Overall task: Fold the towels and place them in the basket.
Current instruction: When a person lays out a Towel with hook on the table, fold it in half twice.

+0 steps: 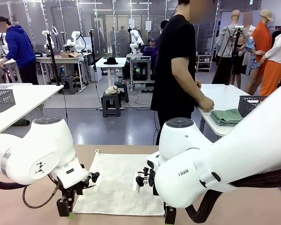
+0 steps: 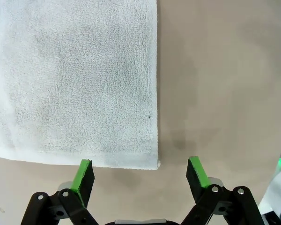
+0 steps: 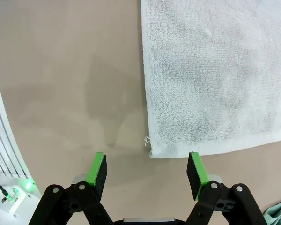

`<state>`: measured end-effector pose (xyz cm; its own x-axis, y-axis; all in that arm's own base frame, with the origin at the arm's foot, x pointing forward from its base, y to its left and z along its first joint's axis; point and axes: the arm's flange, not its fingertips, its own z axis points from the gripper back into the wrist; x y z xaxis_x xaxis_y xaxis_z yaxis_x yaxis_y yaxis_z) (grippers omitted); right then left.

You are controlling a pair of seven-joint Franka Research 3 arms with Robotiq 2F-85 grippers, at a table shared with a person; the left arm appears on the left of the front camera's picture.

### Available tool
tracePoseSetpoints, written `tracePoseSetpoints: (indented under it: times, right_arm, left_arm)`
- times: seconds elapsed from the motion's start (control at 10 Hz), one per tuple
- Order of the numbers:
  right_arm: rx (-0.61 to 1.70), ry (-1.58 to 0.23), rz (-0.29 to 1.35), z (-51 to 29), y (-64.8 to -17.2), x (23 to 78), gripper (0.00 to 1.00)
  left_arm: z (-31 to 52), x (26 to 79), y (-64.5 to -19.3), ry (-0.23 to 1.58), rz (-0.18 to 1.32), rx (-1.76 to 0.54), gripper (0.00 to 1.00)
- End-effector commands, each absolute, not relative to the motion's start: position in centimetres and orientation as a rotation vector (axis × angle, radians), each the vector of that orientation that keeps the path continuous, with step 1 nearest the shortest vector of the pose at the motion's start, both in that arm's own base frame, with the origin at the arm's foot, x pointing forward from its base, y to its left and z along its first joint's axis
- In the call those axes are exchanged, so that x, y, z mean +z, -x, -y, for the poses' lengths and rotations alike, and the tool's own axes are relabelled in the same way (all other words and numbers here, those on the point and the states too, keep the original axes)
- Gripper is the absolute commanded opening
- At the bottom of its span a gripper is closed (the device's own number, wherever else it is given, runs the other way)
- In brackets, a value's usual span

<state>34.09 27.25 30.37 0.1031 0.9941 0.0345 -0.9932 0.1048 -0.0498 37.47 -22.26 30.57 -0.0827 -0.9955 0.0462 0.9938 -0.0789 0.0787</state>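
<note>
Cream-white rectangular terry towel (image 1: 119, 183): we see it flat, near centre of the tan table (image 1: 126, 151).
Left gripper (image 2: 139, 168): wide, empty, at the towel's near-left corner.
Right gripper (image 3: 146, 161): wide, empty, at the near-right corner.
Dark grey lattice plastic basket (image 1: 248, 105): far right.

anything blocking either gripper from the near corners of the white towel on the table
Nothing visible does. The open left gripper and open right gripper each face a near corner of the flat cream-white terry towel, with just bare tan tabletop between.
</note>
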Motion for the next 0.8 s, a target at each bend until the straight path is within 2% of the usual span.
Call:
tracePoseSetpoints:
  times: [0.0, 0.7]
  right_arm:
    - [1.460, 0.018, 0.068, -27.20, -34.06, 30.79, 0.86]
    - [1.478, 0.066, 0.060, -27.61, -34.12, 30.26, 0.86]
  left_arm:
    - [22.16, 30.66, -37.51, -0.021, 0.098, -1.653, 1.00]
    - [23.14, 29.96, -37.09, -0.016, 0.098, -1.654, 1.00]
